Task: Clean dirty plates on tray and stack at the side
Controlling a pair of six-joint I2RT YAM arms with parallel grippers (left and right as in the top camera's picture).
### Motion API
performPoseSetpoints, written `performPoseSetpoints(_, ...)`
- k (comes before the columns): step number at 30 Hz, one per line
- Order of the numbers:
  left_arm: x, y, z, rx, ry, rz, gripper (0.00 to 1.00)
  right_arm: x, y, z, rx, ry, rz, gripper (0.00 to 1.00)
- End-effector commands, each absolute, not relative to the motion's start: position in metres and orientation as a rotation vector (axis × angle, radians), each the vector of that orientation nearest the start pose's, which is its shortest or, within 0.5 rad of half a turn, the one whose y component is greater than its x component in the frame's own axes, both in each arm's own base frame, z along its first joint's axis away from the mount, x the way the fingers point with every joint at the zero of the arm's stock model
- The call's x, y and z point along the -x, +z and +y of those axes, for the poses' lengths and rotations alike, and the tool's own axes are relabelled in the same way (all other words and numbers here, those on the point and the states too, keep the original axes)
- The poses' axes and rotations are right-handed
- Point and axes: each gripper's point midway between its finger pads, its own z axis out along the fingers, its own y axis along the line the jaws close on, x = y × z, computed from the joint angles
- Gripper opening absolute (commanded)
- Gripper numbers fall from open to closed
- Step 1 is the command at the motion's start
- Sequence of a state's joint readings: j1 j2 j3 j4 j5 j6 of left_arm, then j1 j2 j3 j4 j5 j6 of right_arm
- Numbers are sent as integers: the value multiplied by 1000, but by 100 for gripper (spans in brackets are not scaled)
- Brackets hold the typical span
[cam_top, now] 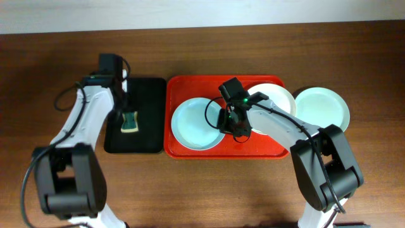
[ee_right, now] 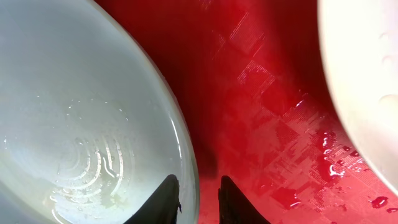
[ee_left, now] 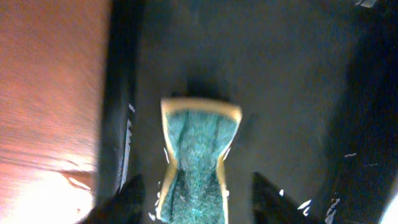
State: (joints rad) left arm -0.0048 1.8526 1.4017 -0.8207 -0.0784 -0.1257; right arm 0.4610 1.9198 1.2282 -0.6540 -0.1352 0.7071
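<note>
1 mint plate (ee_right: 74,112) on tray (ee_right: 261,93): rim between right claw (ee_right: 198,178), fingers slightly apart.

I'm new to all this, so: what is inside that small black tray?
A green sponge with yellow edges, below the open left tool. The black tray's floor beneath it is covered.

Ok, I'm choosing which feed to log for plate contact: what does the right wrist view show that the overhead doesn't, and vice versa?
Only the right wrist: the right claw straddling the rim of the mint plate, and droplets on the red tray. Only the overhead: a third plate on the table right of the tray, and the black tray with its sponge. Both: the mint plate, the white plate and the red tray.
</note>
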Motion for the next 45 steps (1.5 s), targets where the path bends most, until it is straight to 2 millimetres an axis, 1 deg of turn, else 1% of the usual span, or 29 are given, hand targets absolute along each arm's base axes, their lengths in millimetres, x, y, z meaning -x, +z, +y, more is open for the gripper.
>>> performPoseSetpoints(1,-429,151,24,227,68,2642,87,-342,10,198,-339,332,2990,24)
performPoseSetpoints(2,-430,157,31,251,84,2620,88,-342,10,198,-339,332,2990,24)
performPoseSetpoints(3,-431,164,45,293,123,2589,95,-342,10,198,-339,332,2990,22)
performPoseSetpoints(4,-430,167,55,320,158,2575,100,-342,10,197,-339,331,2989,20)
performPoseSetpoints(6,-427,168,77,381,224,2564,99,-345,9,193,-343,293,2976,18)
performPoseSetpoints(8,-424,168,89,415,234,2561,99,-347,9,189,-346,263,2965,17)
performPoseSetpoints(11,-422,168,97,440,241,2558,99,-349,10,191,-344,272,2956,17)
performPoseSetpoints(14,-422,168,97,442,242,2558,99,-353,10,193,-341,287,2937,17)
performPoseSetpoints(17,-422,168,97,441,242,2558,99,-356,6,194,-341,290,2935,16)
performPoseSetpoints(18,-422,168,97,442,242,2558,99,-355,2,194,-341,284,2941,13)
performPoseSetpoints(20,-422,168,97,442,242,2558,100,-354,-5,193,-344,272,2956,11)
performPoseSetpoints(22,-422,168,97,442,242,2558,99,-352,-9,193,-346,264,2966,4)
performPoseSetpoints(28,-422,168,97,442,241,2558,99,-354,-7,190,-358,265,2963,4)
performPoseSetpoints(30,-422,168,97,442,241,2558,99,-357,-2,186,-367,272,2963,4)
performPoseSetpoints(31,-422,168,97,442,242,2558,100,-359,4,185,-326,300,2969,4)
performPoseSetpoints(33,-422,168,97,442,242,2558,99,-364,21,190,-254,417,2974,4)
performPoseSetpoints(36,-422,168,97,442,242,2558,99,-367,41,191,-255,535,2963,4)
performPoseSetpoints(38,-422,168,97,442,241,2558,99,-366,46,190,-268,577,2965,4)
performPoseSetpoints(41,-422,168,97,442,242,2558,99,-363,53,195,-267,646,2970,4)
performPoseSetpoints(45,-422,168,97,442,241,2558,99,-361,60,201,-199,680,2967,4)
